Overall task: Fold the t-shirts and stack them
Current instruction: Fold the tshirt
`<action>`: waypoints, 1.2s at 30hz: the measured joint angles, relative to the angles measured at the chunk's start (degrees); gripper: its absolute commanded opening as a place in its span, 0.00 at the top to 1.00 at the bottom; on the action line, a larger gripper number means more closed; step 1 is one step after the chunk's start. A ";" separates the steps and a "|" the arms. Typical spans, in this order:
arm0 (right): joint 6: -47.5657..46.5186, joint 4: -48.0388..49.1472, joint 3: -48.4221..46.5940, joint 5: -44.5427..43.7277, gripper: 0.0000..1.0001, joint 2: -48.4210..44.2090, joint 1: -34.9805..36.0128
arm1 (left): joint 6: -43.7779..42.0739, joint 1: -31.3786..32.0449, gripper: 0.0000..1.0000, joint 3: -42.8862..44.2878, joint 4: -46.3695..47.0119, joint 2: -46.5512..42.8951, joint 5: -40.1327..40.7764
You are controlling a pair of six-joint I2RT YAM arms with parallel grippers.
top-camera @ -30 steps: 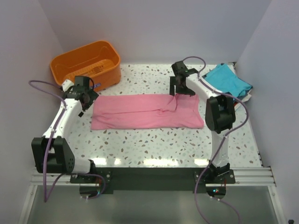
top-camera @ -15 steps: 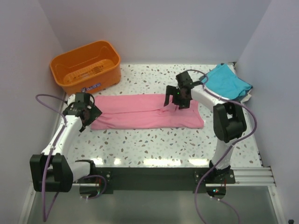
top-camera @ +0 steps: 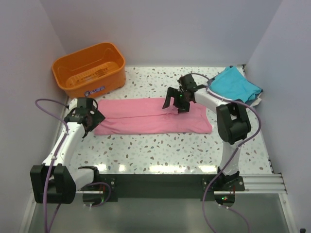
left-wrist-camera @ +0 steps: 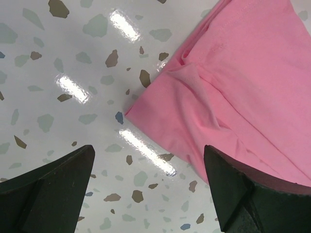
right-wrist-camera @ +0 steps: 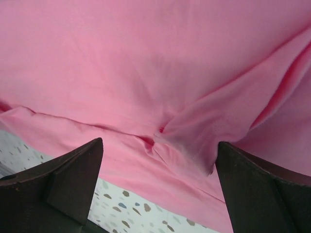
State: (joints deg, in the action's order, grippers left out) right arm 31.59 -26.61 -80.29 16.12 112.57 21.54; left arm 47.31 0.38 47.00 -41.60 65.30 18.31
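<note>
**Both grippers spread wide over the pink shirt, nothing gripped**

The pink t-shirt (top-camera: 153,115) lies flat on the terrazzo table (top-camera: 160,145) as a long band running left to right across the middle. It is doubled lengthwise, with a layer edge running along it.

The left gripper (top-camera: 86,116) is at the shirt's left end, pointing down, fingers far apart and empty. In the left wrist view, a rumpled corner of the shirt (left-wrist-camera: 194,87) sits between the two dark fingers (left-wrist-camera: 53,184), with bare table under the left finger. Cannot tell if the tips touch the surface.

The right gripper (top-camera: 176,103) is over the far edge of the shirt, right of centre, jaws also wide with nothing between them but the cloth below. In the right wrist view, a puckered crease in the pink cloth (right-wrist-camera: 160,131) is centred between the fingers (right-wrist-camera: 68,174), and a sliver of table shows at the bottom left. Contact with the cloth cannot be told.

The folded stack is in the far right corner, well apart from the pink shirt. A teal t-shirt (top-camera: 236,83) is on top and a white edge (top-camera: 257,101) peeks out beneath; lower layers are too hidden to tell.

The orange plastic basket (top-camera: 90,68) stands in the far left corner, near the left end of the shirt but not touching it.
</note>
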 measured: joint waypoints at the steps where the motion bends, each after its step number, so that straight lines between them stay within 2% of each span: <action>1: 0.42 0.22 -0.59 0.11 0.01 0.42 0.22 | 0.00 0.00 0.00 0.00 0.00 0.00 0.00; 13: 7.26 3.48 -16.90 -2.21 0.01 12.52 1.57 | -0.52 0.00 0.00 -0.04 0.04 0.70 -0.04; 20: 5.31 0.09 -23.71 -8.20 0.01 12.61 2.84 | -1.51 0.00 0.00 -0.04 0.35 0.90 -0.55; 24: 3.21 -1.86 -24.00 -11.69 0.01 10.95 3.19 | -2.47 0.00 0.00 -0.04 0.76 1.09 -2.14; 27: 2.05 -2.23 -15.91 -14.86 0.01 4.59 3.19 | -4.31 0.00 0.00 -0.04 3.04 1.29 -5.84; 30: 1.90 -3.52 -3.30 -18.21 0.02 -5.77 3.19 | -6.14 1.22 0.00 0.81 6.05 3.74 -9.35; 33: 2.27 -4.46 7.21 -20.39 0.01 -13.97 3.17 | -7.61 6.38 0.00 4.46 8.63 10.27 -10.23; 36: 2.29 -5.16 12.55 -22.69 0.01 -14.97 3.17 | -9.16 10.34 0.00 10.25 11.08 19.76 -11.65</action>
State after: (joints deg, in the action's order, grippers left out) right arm 33.89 -31.77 -67.75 -6.57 97.60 24.71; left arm 38.15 10.72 57.25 -30.52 85.06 6.66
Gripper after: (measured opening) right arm 0.986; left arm 0.997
